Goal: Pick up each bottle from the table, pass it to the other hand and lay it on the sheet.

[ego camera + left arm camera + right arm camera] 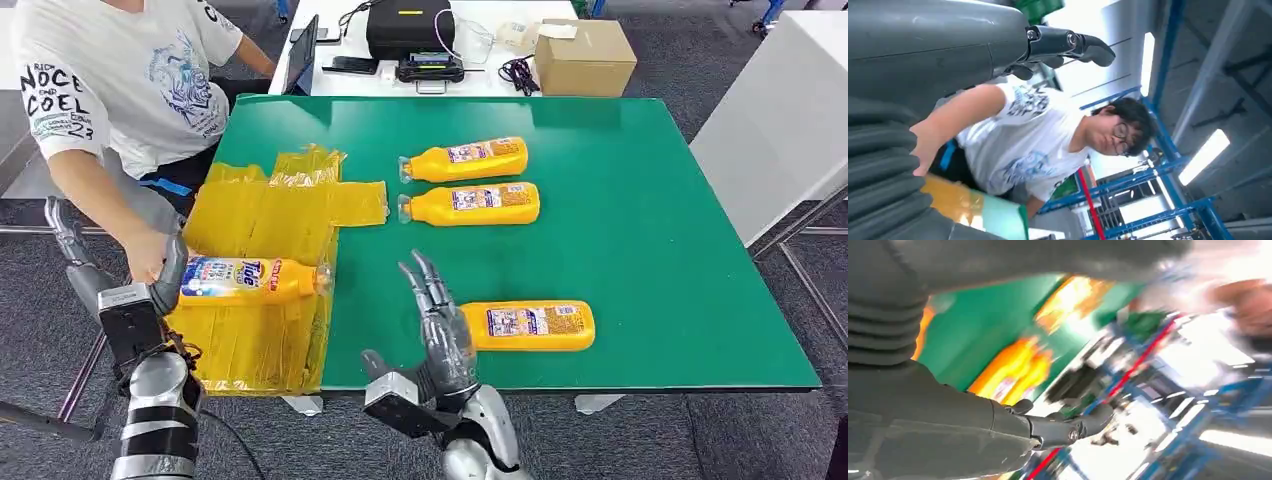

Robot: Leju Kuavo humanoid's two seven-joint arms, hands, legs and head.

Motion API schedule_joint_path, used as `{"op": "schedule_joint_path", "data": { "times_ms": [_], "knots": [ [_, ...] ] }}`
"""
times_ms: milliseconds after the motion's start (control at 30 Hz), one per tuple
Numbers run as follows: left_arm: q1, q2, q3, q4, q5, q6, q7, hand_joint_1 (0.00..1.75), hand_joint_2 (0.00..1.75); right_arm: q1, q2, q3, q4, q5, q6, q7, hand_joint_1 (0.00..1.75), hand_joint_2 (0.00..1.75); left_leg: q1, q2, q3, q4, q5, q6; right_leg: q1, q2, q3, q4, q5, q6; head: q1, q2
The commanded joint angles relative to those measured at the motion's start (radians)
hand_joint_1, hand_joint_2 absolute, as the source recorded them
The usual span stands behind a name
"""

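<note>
Head view has the green worktop (640,250) with 4 orange bottles in play. The left hand (160,285) is open and holds nothing, and the labelled bottle (245,280) lies on its side over the yellow sheet (270,215) at the worktop's left edge; whether it touches the sheet is unclear. A person's hand (148,255) holds that bottle. The right hand (440,325) is raised with fingers spread and holds nothing, just beside the near bottle (530,326). 2 more bottles lie parallel further back, the far bottle (465,160) and the middle bottle (470,204). Right wrist view is badly blurred.
</note>
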Motion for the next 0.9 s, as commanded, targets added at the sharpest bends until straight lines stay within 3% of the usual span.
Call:
{"op": "schedule_joint_path", "data": {
  "times_ms": [33,300,433,900],
  "knots": [
    [0.098,0.036,-0.131,0.027,-0.041,-0.004,-0.019,0.0,1.75,-0.063,-0.18,-0.128,0.018,0.208,0.109,0.2,0.0,1.75,0.001,0.001,0.004,-0.002,-0.001,-0.001,0.001,0.0,0.005,-0.003,0.0,-0.001,0.0,0.0],
    [0.102,0.021,-0.179,0.083,-0.028,-0.004,-0.019,0.0,1.75,-0.072,-0.19,-0.126,0.008,0.255,0.146,0.249,0.0,1.75,0.0,0.0,0.003,0.0,-0.001,-0.002,0.001,-0.001,0.004,-0.002,0.0,-0.002,0.0,0.0],
    [0.1,0.007,-0.156,0.112,-0.056,-0.004,-0.019,0.0,1.75,-0.1,-0.236,-0.111,0.051,0.299,0.269,0.358,0.0,1.75,0.0,0.0,0.002,0.0,-0.001,-0.001,0.001,-0.001,0.003,-0.002,0.0,-0.001,-0.001,0.0],
    [0.04,-0.022,-0.117,0.201,-0.166,-0.004,-0.019,0.0,1.75,-0.159,-0.32,-0.066,0.167,0.226,0.418,0.419,0.0,1.75,0.0,-0.001,0.001,0.0,0.0,-0.001,0.001,-0.001,0.003,-0.002,0.0,-0.001,-0.001,0.0]
  ]
}}
